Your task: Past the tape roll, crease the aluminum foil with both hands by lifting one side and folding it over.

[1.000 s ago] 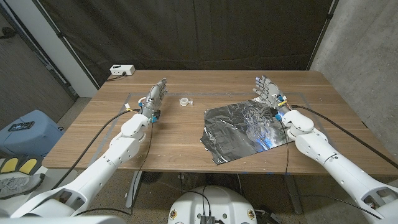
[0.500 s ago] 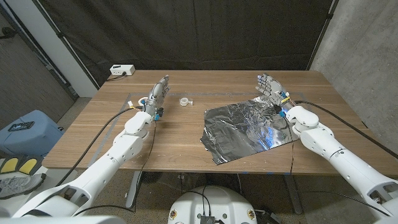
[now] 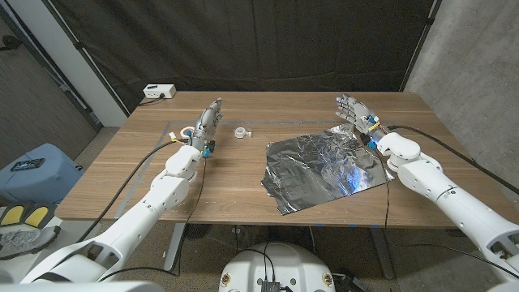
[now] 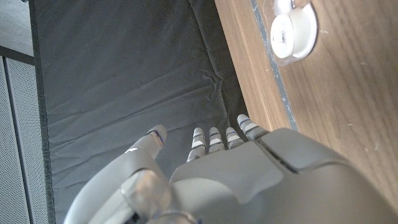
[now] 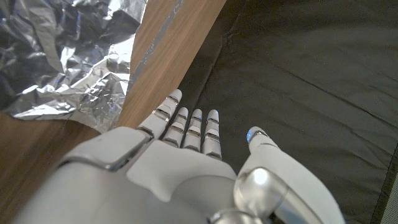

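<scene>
- Nearest to us in the head view, the wooden table (image 3: pixel 235 191) carries a crumpled sheet of aluminum foil (image 3: pixel 320 169). It lies flat on the table's right half, its near corner close to the front edge.
- We see the foil's far right corner just beside the right hand (image 3: pixel 355 116). That hand is raised over the corner with its fingers straight and spread, holding nothing.
- In the right wrist view we look along the palm side of the right hand (image 5: pixel 180 168). Its fingers (image 5: pixel 196 127) reach out past the table's edge toward the black curtain (image 5: pixel 311 68). The wrinkled foil (image 5: pixel 68 53) lies beside them on the wood, and no finger touches it.
- Above the table's left half, the left hand (image 3: pixel 207 123) is held edge-down with fingers straight and together, and we see nothing in its grip.
- The small white tape roll (image 3: pixel 242 131) lies on the wood between the left hand and the foil, apart from both.
- The left wrist view gives us the tape roll (image 4: pixel 292 31) closer, as a white ring lying just inside a dark tape line (image 4: pixel 270 74) marked along the table. The left hand (image 4: pixel 249 174) fills the foreground, fingers extended.
- Farthest back in the head view, a white box (image 3: pixel 160 92) with a cable sits at the table's far left corner, before the dark curtain (image 3: pixel 268 45).
- We find no containers on the table.
</scene>
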Robot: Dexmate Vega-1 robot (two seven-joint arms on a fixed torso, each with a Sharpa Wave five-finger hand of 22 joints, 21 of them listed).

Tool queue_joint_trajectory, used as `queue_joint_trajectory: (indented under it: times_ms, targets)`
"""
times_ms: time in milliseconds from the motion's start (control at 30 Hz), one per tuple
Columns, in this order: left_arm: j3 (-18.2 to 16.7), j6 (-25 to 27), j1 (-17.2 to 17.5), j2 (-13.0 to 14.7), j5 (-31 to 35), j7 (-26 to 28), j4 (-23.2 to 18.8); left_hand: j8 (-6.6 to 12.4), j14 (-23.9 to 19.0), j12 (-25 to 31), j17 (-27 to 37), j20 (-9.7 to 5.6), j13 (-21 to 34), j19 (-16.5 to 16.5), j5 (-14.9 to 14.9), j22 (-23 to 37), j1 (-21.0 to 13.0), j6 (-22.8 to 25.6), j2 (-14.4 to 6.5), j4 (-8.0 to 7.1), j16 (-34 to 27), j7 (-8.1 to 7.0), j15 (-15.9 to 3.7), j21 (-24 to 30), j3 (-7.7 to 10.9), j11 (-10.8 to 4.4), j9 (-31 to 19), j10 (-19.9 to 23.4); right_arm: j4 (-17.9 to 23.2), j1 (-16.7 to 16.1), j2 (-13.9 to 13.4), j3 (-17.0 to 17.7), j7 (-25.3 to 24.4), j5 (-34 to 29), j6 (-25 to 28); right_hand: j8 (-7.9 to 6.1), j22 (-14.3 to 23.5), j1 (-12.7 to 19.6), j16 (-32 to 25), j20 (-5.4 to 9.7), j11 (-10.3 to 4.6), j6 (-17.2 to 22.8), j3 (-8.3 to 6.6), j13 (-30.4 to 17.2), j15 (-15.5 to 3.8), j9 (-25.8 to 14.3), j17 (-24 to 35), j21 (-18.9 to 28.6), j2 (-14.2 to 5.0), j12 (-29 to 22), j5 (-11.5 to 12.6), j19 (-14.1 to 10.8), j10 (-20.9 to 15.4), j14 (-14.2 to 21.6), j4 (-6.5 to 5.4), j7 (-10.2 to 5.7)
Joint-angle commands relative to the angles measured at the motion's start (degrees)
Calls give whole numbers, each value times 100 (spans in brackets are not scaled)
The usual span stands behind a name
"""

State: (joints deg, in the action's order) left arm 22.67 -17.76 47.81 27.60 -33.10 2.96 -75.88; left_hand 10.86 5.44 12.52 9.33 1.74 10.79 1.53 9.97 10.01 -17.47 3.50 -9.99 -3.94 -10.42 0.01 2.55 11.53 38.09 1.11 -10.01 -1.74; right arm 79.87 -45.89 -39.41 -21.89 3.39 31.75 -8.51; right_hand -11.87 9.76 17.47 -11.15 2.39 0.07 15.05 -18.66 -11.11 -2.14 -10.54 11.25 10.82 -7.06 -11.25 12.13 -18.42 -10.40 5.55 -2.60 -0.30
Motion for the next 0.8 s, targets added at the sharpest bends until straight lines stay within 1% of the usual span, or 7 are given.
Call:
queue_joint_trajectory:
  times_ms: [33, 200, 267, 367, 500, 700, 800]
  targets:
    - [5, -94, 108, -23, 19, 34, -109, 16, 0, 6, 21, 26, 18, 2, 32, 9, -92, 61, 16, 53, 13, 8, -31, 11, 10, -14, -10, -7, 253, 130, -341, -113, 2, -347, 337, 14, 9, 118, 24, 67, -52, 51, -19, -10, 56, -25, 13, -8, 0, -26, -30, 69, -31, -86, 73, -60]
    - [9, -48, 169, -16, 59, 145, -196, 8, -2, 6, 21, 25, 17, 4, 37, 8, -109, 59, 19, 84, 16, 4, -31, 9, 11, -7, -11, 4, 377, 134, -469, -129, -17, -460, 455, 8, 10, 139, 18, 60, -61, 84, -14, -11, 105, -26, 19, -13, 5, -45, -42, 102, -89, -116, 111, -63]
    - [9, -95, 174, -25, 28, 76, -172, 6, -5, 4, 21, 25, 17, 9, 39, 7, -117, 62, 20, 99, 16, 9, -28, 9, 13, -7, -11, 5, 415, 138, -522, -140, -8, -511, 487, 7, 10, 154, 15, 52, -57, 95, -15, -12, 121, -26, 20, -14, 6, -52, -47, 114, -113, -126, 132, -64]
    - [23, -47, 188, -5, 55, 107, -219, 4, -6, 5, 21, 23, 16, 10, 42, 7, -125, 64, 19, 113, 17, 9, -30, 9, 14, -3, -11, 10, 460, 139, -580, -146, -17, -567, 540, 5, 10, 164, 12, 48, -62, 106, -14, -12, 137, -27, 20, -13, 11, -54, -50, 119, -124, -129, 147, -67]
    - [35, -55, 190, -5, 85, 121, -250, 1, -10, 4, 21, 22, 16, 12, 46, 7, -139, 68, 19, 136, 17, 10, -28, 7, 17, -10, -11, 17, 501, 196, -690, -199, 12, -725, 624, 3, 10, 198, 9, 30, -101, 126, -15, -13, 157, -27, 18, -15, 24, -62, -58, 141, -159, -145, 193, -84]
    - [63, -71, 158, -9, 111, 78, -271, 5, -17, 0, 21, 14, 15, 16, 57, 5, -170, 98, 19, 186, 19, 9, -32, 4, 26, -17, -11, 21, 569, 287, -840, -240, 16, -927, 787, 8, 10, 239, 8, -3, -101, 131, -17, -15, 204, -28, 16, -21, 37, -51, -67, 182, -149, -170, 247, -101]
    - [81, -44, 143, -22, 134, 102, -276, 9, -18, 2, 21, 15, 14, 17, 61, 4, -186, 120, 21, 212, 20, 9, -34, 2, 29, -27, -12, 34, 581, 339, -904, -263, 45, -1017, 845, 23, 11, 261, 4, -18, -138, 102, -16, -18, 216, -29, 18, -21, 46, -40, -74, 200, -130, -182, 278, -144]
